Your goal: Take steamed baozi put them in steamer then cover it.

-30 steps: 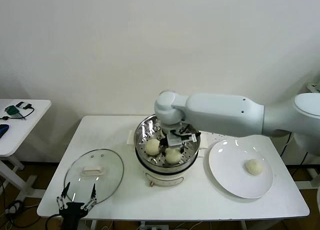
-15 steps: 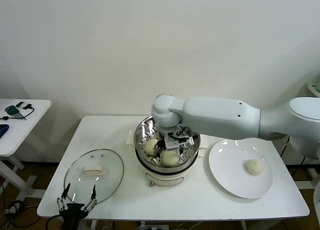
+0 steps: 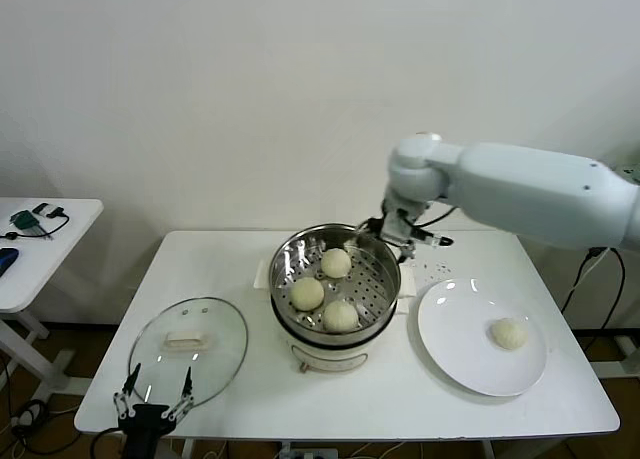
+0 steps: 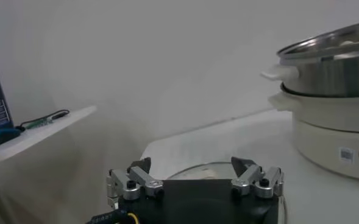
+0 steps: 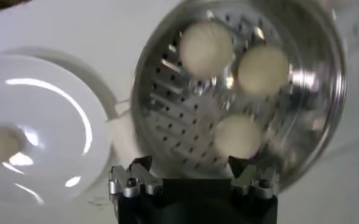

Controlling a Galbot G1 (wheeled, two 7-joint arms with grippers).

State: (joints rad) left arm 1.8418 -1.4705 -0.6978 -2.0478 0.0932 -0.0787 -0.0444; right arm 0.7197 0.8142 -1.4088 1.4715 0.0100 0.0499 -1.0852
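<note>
The right gripper point(image 3: 408, 235) is hanging wide open and empty above the steamer's point(image 3: 383, 297) far right rim. Three steamed baozi point(image 3: 336, 263) are sitting in the basket; a fourth point(image 3: 508, 333) is lying on the white plate point(image 3: 450, 337) beside it. The cover point(image 3: 188, 351) is resting flat on the worktop point(image 3: 400, 389), left of the steamer. The left gripper point(image 4: 194, 182) is waiting open by the cover's near edge. No legible writing.

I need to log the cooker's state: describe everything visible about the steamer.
The steamer is a round, shiny steel basket with a perforated floor, set upright on a white pot base with side handles, mid-table. It is uncovered and holds three baozi. The right gripper, jaws open and empty, hangs above its far-right rim without touching it.
</note>
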